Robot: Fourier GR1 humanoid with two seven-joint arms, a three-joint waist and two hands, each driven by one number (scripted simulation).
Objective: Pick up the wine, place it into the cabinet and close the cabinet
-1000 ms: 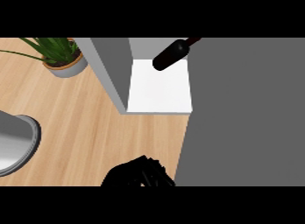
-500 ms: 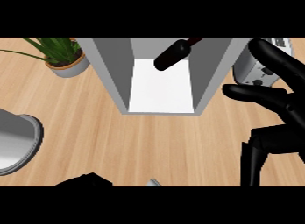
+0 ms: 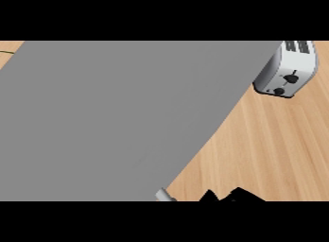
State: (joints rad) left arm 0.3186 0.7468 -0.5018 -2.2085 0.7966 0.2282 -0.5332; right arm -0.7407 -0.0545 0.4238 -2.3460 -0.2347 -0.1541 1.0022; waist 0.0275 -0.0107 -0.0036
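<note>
While a broad grey panel (image 3: 118, 118) is filling most of the view, the wine is showing nowhere; its place cannot be told.
The panel is covering the left and middle; the wooden counter (image 3: 279, 146) is spreading to its right; a silver toaster (image 3: 287, 70) is standing on it at the upper right, beside the panel's edge; the right hand (image 3: 230, 196) is poking in at the lower edge, only a black sliver showing, so whether it is wide, narrow or holding anything cannot be told; a small grey piece (image 3: 166, 194) is sitting just left of it; a thin green leaf (image 3: 3, 50) is peeking out at upper left.
</note>
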